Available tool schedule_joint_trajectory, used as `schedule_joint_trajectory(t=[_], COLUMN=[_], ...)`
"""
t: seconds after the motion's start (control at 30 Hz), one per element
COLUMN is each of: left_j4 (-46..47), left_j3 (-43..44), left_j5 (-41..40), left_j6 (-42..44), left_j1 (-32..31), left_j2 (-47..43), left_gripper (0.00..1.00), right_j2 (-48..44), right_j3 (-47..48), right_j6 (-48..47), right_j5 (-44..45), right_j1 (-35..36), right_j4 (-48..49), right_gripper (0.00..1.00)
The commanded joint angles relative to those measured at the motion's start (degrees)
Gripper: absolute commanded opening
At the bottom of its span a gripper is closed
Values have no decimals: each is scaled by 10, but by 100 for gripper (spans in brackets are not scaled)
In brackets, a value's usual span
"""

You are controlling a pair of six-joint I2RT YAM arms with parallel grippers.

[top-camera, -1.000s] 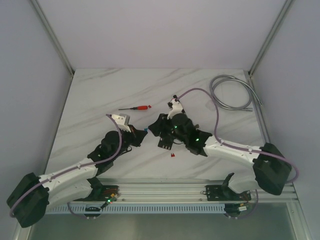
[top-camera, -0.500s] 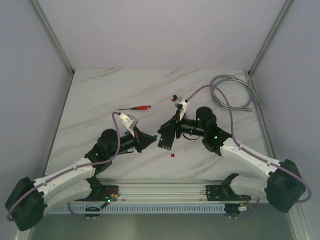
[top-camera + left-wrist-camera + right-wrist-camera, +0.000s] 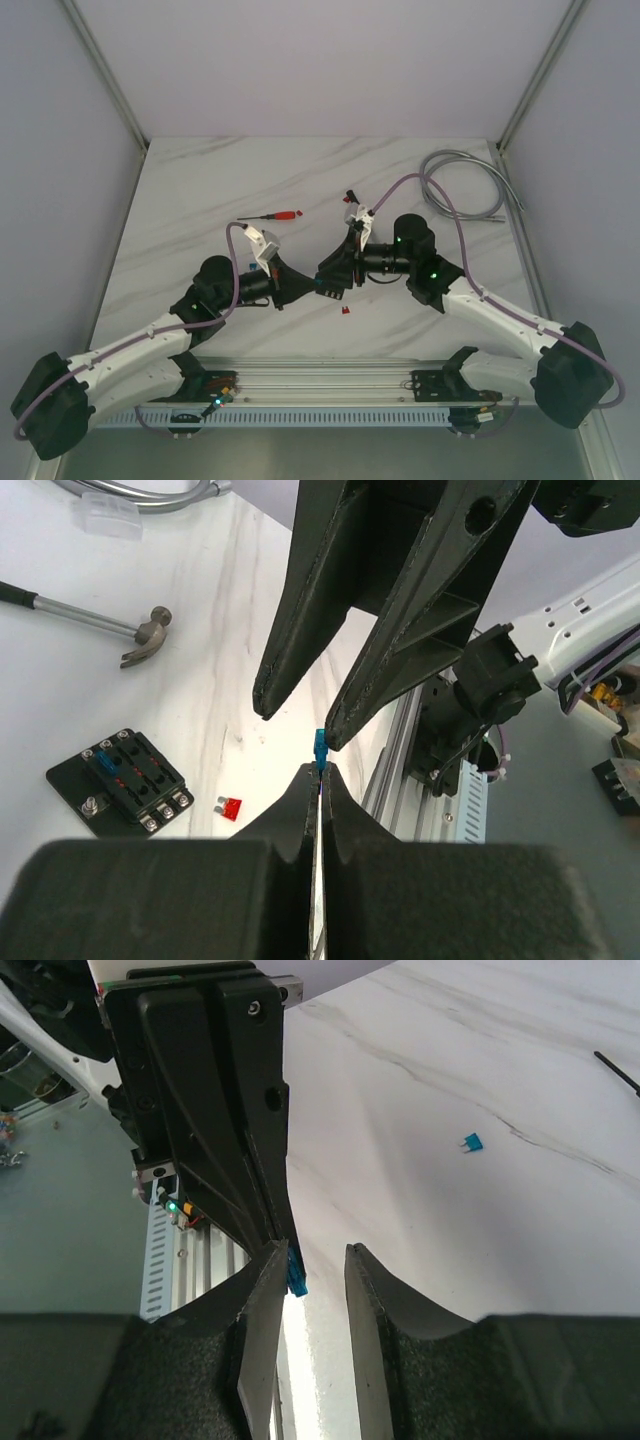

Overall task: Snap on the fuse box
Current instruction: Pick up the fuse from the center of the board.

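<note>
Left gripper point(image 3: 318, 772), seen by its own wrist camera, has its fingers pressed together on a small blue fuse point(image 3: 318, 747) that sticks up from the tips toward 12 o'clock. Opposite it the right gripper point(image 3: 298, 725) reaches down from 12 o'clock with its two fingers spread apart, and one fingertip touches the fuse. At 9 o'clock from that pinch the fuse box point(image 3: 122, 782) lies flat on the marble table point(image 3: 60, 680), well apart from both grippers, with its slotted face up and a row of screw terminals on the edge turned toward 5 o'clock. Its outline looks near square here, so I cannot tell its long axis. A red fuse point(image 3: 230, 806) lies just off its 3 o'clock corner, a hammer point(image 3: 148, 635) at its 12 o'clock, and a grey cable point(image 3: 150, 498) beyond that. The right wrist view shows its own fingers parted, the left gripper coming in from 11 o'clock, and the blue fuse just beside the finger on the 9 o'clock side. A loose blue fuse point(image 3: 471, 1142) lies at 2 o'clock. From above, both grippers meet tip to tip at mid-table, the fuse box is mostly hidden beneath them, and a red-handled screwdriver point(image 3: 272, 216) lies at 11 o'clock.
</note>
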Motion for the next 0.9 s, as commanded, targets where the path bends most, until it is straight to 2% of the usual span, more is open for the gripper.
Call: schedule_joint_trajectory(t=[0.0, 0.33, 0.67, 0.87], left_j4=[41, 60, 75, 75], left_j3=[14, 12, 15, 15], left_j5=[12, 23, 49, 56], left_j6=[-3, -11, -17, -18], left_j1=[-1, -1, -1, -1], left_j2=[1, 8, 21, 21], left_gripper=[0, 0, 0, 0], right_j2=[-13, -26, -23, -31], right_j3=[-13, -25, -31, -39], right_j6=[-15, -18, -16, -10], right_j5=[-38, -61, -81, -92], right_j1=[-3, -10, -12, -22], right_j4=[6, 9, 28, 37], right_gripper=[36, 36, 25, 11])
